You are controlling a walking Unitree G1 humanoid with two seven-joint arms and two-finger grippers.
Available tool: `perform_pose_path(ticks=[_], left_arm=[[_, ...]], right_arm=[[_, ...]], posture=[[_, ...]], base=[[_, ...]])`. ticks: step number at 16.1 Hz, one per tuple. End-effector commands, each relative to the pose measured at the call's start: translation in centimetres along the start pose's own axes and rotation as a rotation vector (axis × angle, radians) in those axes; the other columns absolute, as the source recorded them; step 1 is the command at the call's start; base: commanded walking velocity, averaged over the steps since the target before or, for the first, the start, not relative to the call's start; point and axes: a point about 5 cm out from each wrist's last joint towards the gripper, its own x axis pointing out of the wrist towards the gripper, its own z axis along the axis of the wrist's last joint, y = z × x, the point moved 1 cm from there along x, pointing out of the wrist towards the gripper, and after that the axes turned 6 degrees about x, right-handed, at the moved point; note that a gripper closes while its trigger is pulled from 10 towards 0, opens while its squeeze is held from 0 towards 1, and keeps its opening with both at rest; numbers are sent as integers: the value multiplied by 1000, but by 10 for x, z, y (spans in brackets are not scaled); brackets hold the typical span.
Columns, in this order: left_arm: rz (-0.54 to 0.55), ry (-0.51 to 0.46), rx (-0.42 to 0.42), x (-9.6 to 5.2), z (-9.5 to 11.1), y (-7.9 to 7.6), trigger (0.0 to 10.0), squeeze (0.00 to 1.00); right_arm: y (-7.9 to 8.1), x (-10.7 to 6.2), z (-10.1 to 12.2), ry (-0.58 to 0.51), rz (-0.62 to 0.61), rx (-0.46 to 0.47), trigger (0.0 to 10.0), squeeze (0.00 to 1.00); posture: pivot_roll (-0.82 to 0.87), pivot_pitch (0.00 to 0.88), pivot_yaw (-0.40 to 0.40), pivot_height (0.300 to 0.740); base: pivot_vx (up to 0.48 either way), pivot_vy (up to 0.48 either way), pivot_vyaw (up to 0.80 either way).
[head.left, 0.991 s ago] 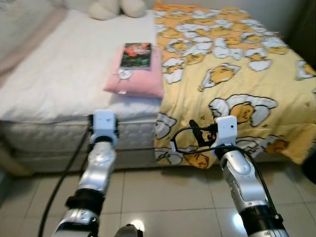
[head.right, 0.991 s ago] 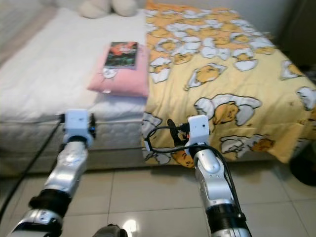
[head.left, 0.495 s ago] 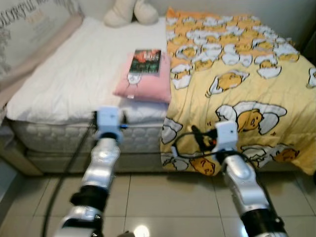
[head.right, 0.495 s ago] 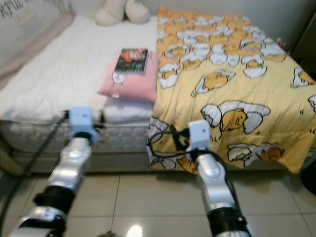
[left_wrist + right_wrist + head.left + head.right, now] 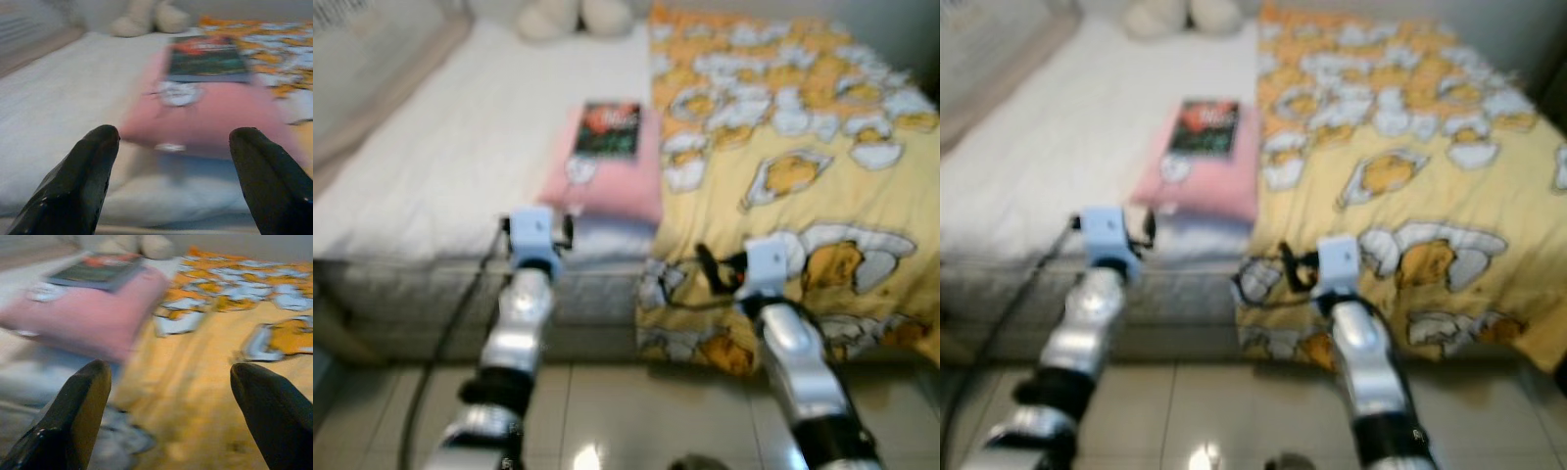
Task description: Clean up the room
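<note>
Left gripper [image 5: 173,161]: jaws spread wide, nothing between the fingers [image 5: 80,181]. It is held out in front of the bed edge, aimed at the pink pillow [image 5: 210,110]. Right gripper [image 5: 168,401]: jaws also spread wide, empty, aimed at where the pillow meets the yellow blanket [image 5: 205,382].

Head views are motion-blurred, so fine detail is unreliable. Both silver arms reach forward over the floor, wrists level with the mattress side; left arm [image 5: 519,333] in front of the white half, right arm [image 5: 783,343] in front of the hanging blanket.

Surface: a bed [image 5: 431,147] with a white, slightly wrinkled sheet on the left half. The blanket [image 5: 803,127] covers the right half and drapes over the near edge toward the floor. It is soft fabric, yellow-orange with a repeated white-and-orange cartoon print. The mattress side (quilted, white) shows below the sheet.

Task thing: a book [image 5: 610,127] lies flat on top of the pillow, near the middle of the bed, just beside the blanket's edge. Dark cover, red at the top, greenish below; thin, rectangular. The pillow is soft, rounded at the corners, with a small white printed patch [image 5: 177,93] on the near side.

Far end of the bed: a cream plush toy [image 5: 566,15], only its lower part in frame. Pale headboard or wall panel [image 5: 367,69] along the far left. Floor [image 5: 636,411] is glossy light tile with a bright reflection.
</note>
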Motion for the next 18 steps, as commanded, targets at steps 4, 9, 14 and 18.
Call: perform_pose_path(ticks=[4, 9, 14, 18], left_arm=[[19, -30, 18, 5, 7, 10, 10000, 0], [27, -65, 15, 8, 14, 9, 10000, 0], [55, -79, 20, 11, 19, 11, 10000, 0], [82, -125, 44, 23, 37, 20, 10000, 0]], right_arm=[[1, 6, 10, -44, -8, 7, 10000, 0], [0, 6, 10, -50, -18, -2, 10000, 0], [1, 7, 13, -67, -17, -2, 10000, 0], [6, 28, 54, -171, 11, 21, 10000, 0]], posture=[[-35, 0, 25, 740], [-41, 0, 24, 740], [-39, 0, 20, 740], [-42, 0, 21, 740]], base=[[480, 0, 0], [480, 0, 0], [480, 0, 0], [480, 0, 0]])
